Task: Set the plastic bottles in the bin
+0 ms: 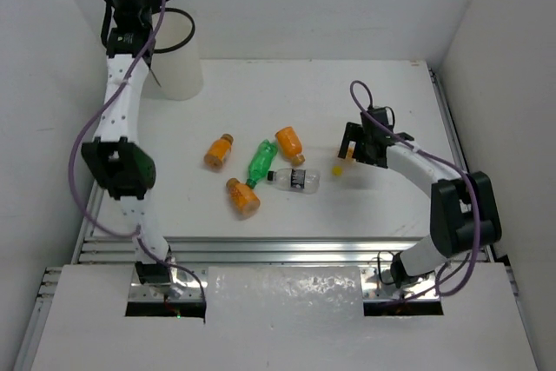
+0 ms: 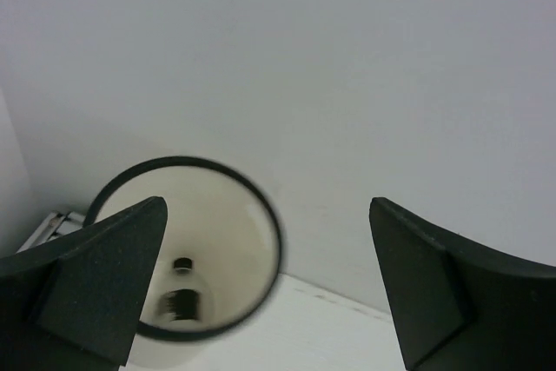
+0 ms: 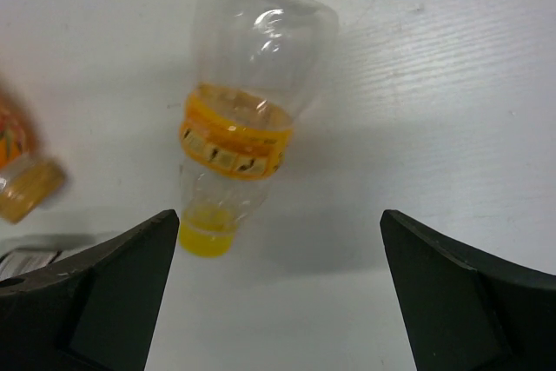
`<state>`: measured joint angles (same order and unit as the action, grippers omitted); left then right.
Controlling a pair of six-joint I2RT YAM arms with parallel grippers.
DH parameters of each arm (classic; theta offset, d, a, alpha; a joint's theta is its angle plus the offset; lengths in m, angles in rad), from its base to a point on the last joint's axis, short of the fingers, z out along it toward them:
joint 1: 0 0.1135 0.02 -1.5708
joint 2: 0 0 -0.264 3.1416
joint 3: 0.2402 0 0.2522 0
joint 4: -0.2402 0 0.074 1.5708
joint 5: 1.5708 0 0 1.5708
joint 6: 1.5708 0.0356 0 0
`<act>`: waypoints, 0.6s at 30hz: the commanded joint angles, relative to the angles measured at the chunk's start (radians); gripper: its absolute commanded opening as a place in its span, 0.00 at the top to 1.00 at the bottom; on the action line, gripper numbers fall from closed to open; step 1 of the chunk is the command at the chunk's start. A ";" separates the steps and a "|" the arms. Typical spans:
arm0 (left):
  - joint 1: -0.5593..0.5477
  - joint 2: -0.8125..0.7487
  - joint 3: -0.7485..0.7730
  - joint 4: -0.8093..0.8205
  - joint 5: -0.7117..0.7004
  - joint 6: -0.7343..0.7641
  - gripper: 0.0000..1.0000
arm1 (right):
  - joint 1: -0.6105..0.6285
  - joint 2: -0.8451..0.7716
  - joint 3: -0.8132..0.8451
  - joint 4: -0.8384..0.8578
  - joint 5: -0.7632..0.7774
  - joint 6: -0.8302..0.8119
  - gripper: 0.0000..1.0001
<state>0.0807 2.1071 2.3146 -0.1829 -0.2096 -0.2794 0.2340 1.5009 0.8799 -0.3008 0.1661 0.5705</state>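
Note:
The white bin [image 1: 180, 65] with a thin black rim stands at the back left. My left gripper [image 1: 132, 6] hangs high beside it, open and empty [image 2: 269, 288]. In the left wrist view the bin [image 2: 261, 215] holds a blurred clear bottle [image 2: 181, 294] with a black cap and dark label. My right gripper [image 1: 352, 150] is open [image 3: 278, 301] just above a clear bottle [image 3: 248, 93] with an orange label and yellow cap [image 1: 338, 169], lying on the table. Three orange bottles [image 1: 219, 151] [image 1: 290, 144] [image 1: 243, 197], a green one [image 1: 261, 162] and a clear dark-labelled one [image 1: 294, 180] lie mid-table.
White walls close in on the left, back and right. A metal rail [image 1: 287, 249] runs along the table's near edge. In the right wrist view an orange bottle's cap end [image 3: 24, 182] shows at the left edge.

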 commanded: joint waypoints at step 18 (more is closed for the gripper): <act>-0.287 -1.017 -1.300 0.118 0.534 -0.273 0.00 | 0.033 0.029 -0.068 0.414 -0.206 -0.081 0.76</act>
<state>-0.1581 1.1088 1.0573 -0.1421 0.1265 -0.5144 0.2398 1.7027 0.8619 -0.0139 0.0250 0.5171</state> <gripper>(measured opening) 0.996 0.493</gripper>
